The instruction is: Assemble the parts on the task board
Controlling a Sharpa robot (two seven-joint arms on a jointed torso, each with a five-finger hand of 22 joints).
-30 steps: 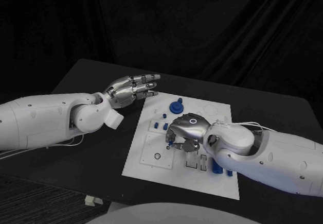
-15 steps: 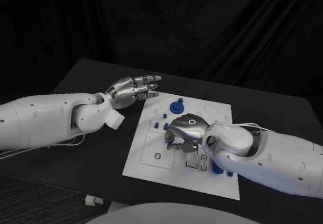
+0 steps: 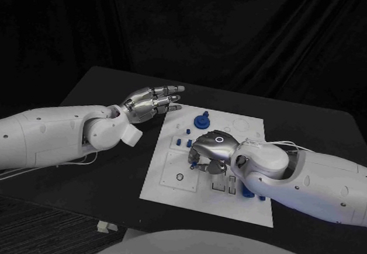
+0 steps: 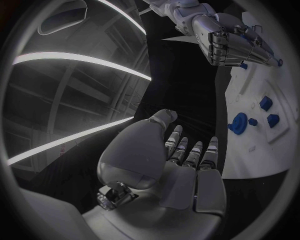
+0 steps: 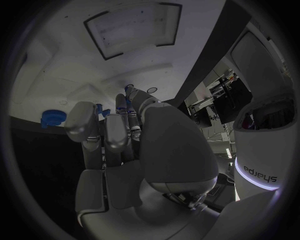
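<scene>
The white task board (image 3: 167, 187) lies in the middle of the black table. My right hand (image 3: 210, 151) hangs over the board's centre with its fingers curled above it. A small blue part (image 5: 127, 89) shows pinched at its fingertips; the same hand (image 4: 230, 41) has a bit of blue under its fingers in the left wrist view. A round blue knob (image 3: 201, 122) stands near the board's far edge. Small blue pieces (image 3: 179, 142) sit left of the right hand. My left hand (image 3: 154, 100) hovers off the board's far left corner, fingers spread and holding nothing.
More blue pieces (image 3: 247, 191) stand on the board beside my right forearm. Bare black table (image 3: 110, 92) stretches left of the board under my left arm. Dark curtain hangs behind the table.
</scene>
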